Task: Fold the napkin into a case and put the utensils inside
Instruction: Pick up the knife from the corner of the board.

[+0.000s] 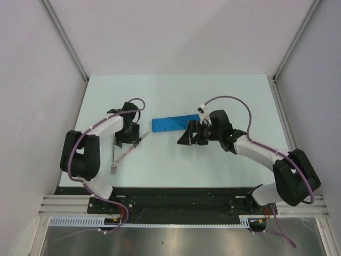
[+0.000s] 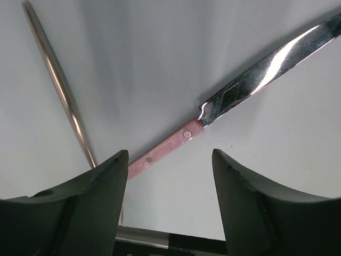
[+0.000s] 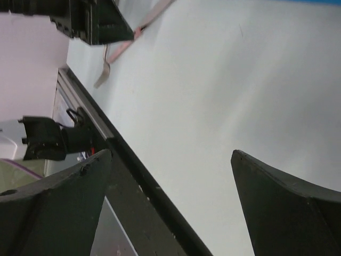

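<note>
The napkin, folded into a narrow royal-blue case (image 1: 173,123), lies flat at mid-table. Two utensils lie left of it. One is a knife (image 1: 132,148) with a pink handle (image 2: 165,148) and a shiny blade (image 2: 266,69). The other is a slim silver fork (image 1: 113,160), whose shaft (image 2: 58,85) shows in the left wrist view. My left gripper (image 1: 127,140) hangs open just over the knife's handle, nothing between its fingers (image 2: 101,186). My right gripper (image 1: 187,140) stands wide open and empty (image 3: 170,160) over bare table, beside the case's near right end.
The white table (image 1: 224,101) ends at a black rail (image 1: 176,194) along the near edge, also in the right wrist view (image 3: 138,176). Grey walls with metal posts (image 1: 64,37) close in the left, right and back sides.
</note>
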You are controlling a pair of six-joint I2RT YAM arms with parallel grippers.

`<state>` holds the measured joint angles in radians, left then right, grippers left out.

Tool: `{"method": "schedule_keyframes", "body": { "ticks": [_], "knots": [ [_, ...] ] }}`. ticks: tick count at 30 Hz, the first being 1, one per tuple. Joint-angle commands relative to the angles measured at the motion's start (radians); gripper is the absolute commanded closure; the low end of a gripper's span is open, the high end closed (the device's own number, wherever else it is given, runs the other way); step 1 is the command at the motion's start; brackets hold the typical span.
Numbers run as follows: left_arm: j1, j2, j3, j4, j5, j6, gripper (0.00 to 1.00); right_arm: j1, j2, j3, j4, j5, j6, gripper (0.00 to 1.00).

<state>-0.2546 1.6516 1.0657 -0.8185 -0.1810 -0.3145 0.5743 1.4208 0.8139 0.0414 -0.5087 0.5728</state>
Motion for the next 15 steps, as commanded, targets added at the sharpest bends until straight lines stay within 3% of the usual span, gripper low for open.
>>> {"method": "schedule_keyframes", "body": {
  "ticks": [1, 4, 7, 10, 11, 15],
  "knots": [
    [0.009, 0.039, 0.027, 0.015, 0.006, 0.124, 0.3, -0.011, -0.071, -0.084, 0.009, -0.083, -0.028, 0.0],
    [0.017, 0.089, 0.01, 0.041, 0.029, 0.141, 0.31, -0.014, -0.092, -0.111, 0.029, -0.103, -0.031, 0.0],
    [0.017, 0.112, -0.016, 0.065, 0.026, 0.134, 0.38, -0.017, -0.106, -0.116, 0.014, -0.099, -0.047, 0.0],
    [0.018, 0.106, -0.053, 0.091, 0.021, 0.078, 0.67, -0.022, -0.108, -0.125, 0.006, -0.082, -0.071, 0.0],
    [0.018, 0.094, -0.082, 0.125, 0.041, 0.049, 0.82, -0.024, -0.091, -0.124, 0.012, -0.07, -0.076, 0.0],
    [0.018, 0.005, -0.118, 0.14, 0.043, -0.014, 1.0, -0.013, 0.014, -0.102, 0.072, -0.062, -0.054, 0.0]
  ]
}}
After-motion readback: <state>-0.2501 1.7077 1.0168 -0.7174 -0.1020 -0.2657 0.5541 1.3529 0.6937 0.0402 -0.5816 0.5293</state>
